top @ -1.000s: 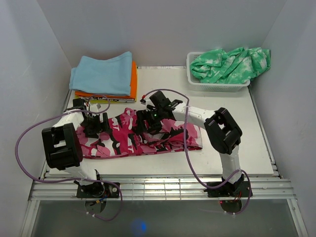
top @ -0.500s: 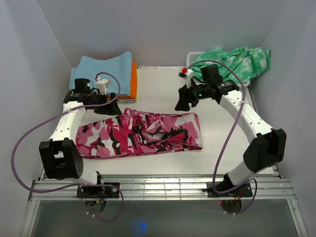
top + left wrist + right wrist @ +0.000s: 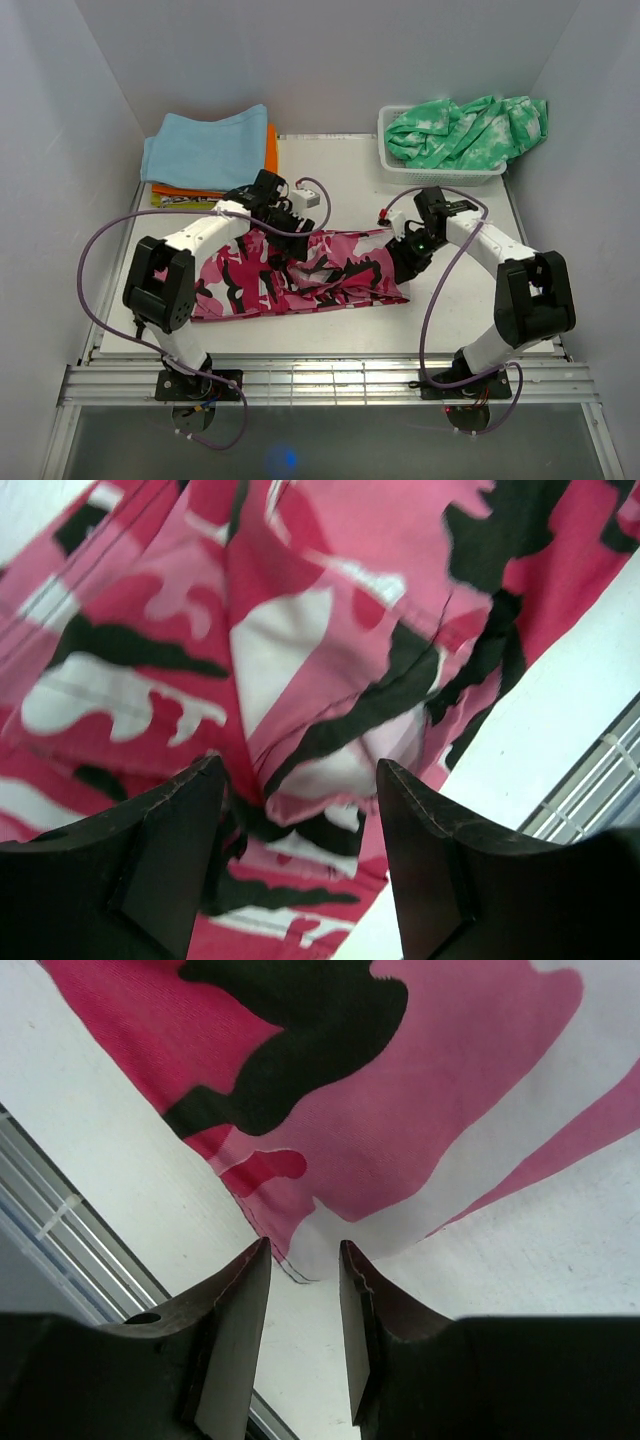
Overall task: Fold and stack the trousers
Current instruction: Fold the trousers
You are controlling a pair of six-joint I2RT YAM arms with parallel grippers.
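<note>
- A white table (image 3: 470,320) in a pale-walled booth; the trousers (image 3: 300,275) lie mid-frame as a long band, apparently folded lengthwise.
- The left gripper (image 3: 300,765) is spread over a bunched fold; the right gripper (image 3: 303,1247) is narrowed around the hem corner, with a gap visible.
- We judge the crosswise folds and stacking on the folded clothes (image 3: 210,150), upper left, remain.

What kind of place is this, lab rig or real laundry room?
Most likely a lab test cell: plain white walls box in the table, the left arm and right arm are bolted at its near edge, and the laundry looks staged: trousers, a folded stack, a basket.
</note>
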